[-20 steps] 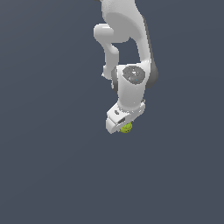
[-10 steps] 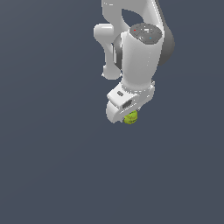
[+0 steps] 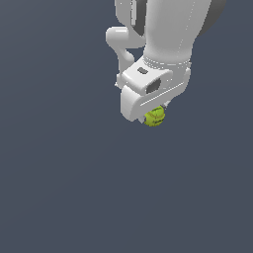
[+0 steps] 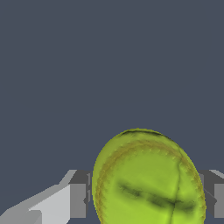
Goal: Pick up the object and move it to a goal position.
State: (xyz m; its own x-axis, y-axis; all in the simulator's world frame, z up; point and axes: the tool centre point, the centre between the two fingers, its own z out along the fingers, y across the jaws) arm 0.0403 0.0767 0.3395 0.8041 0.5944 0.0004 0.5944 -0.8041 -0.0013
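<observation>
The hand (image 3: 157,112) is clamped on the ball (image 3: 154,116), right of centre in the upper half of the exterior view. The pickup appears complete. Transfer to the goal remains; no goal marker is visible.

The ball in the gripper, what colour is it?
Yellow-green ball with darker curved seam marks, clearest in the wrist view.

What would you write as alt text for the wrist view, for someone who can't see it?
A yellow-green ball with darker curved seam marks fills the lower part of the picture, clamped between the gripper's two fingers, one on each side of it. Behind it there is only a plain dark grey-blue background.
</observation>
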